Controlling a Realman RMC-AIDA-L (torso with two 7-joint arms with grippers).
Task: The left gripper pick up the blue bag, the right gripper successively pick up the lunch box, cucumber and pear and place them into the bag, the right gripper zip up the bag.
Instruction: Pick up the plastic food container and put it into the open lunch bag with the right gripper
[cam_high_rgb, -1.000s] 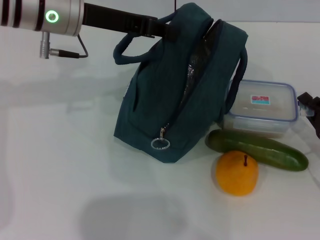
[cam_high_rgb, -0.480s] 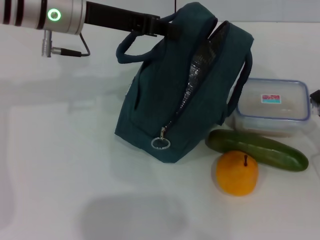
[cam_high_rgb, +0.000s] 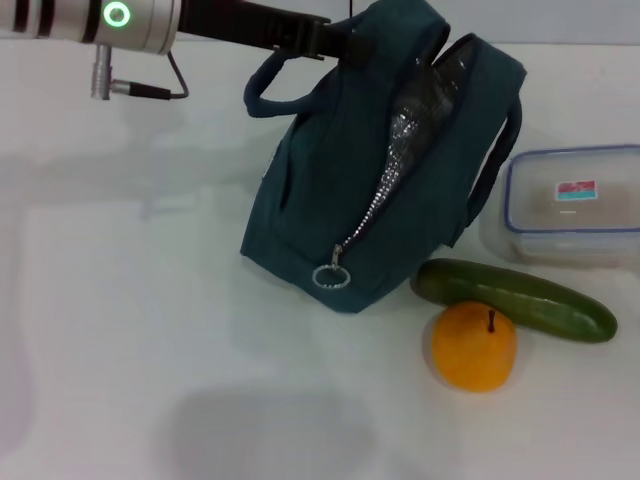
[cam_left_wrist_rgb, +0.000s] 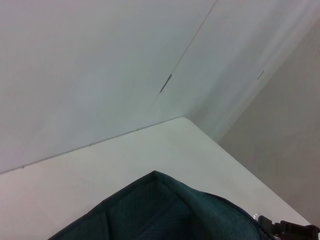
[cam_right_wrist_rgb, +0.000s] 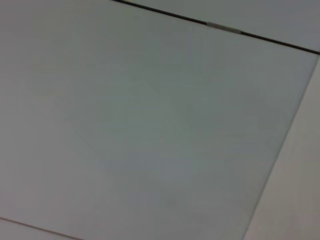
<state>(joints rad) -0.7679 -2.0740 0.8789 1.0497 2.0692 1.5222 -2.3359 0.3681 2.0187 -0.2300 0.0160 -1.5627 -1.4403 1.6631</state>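
Note:
The blue bag (cam_high_rgb: 340, 190) stands tilted at the middle of the table, its mouth parted so the silver lining (cam_high_rgb: 425, 105) shows. Its zipper ring pull (cam_high_rgb: 331, 277) hangs at the near end. My left gripper (cam_high_rgb: 330, 38) reaches in from the upper left and is shut on the bag's cloth beside the near handle. The bag's top (cam_left_wrist_rgb: 160, 210) also fills the lower part of the left wrist view. To the bag's right, the lunch box (cam_high_rgb: 575, 205) is cut off by the picture's edge. The cucumber (cam_high_rgb: 515, 300) and the pear (cam_high_rgb: 474, 346) lie in front of it. My right gripper is out of view.
The white table (cam_high_rgb: 120, 300) stretches bare to the left and front of the bag. The right wrist view shows only a plain pale surface. The second bag handle (cam_high_rgb: 500, 150) hangs on the side facing the lunch box.
The left gripper has pulled the bag's top up and to the right. The lunch box has shifted right, partly out of the picture. The right gripper has left the right edge of view.

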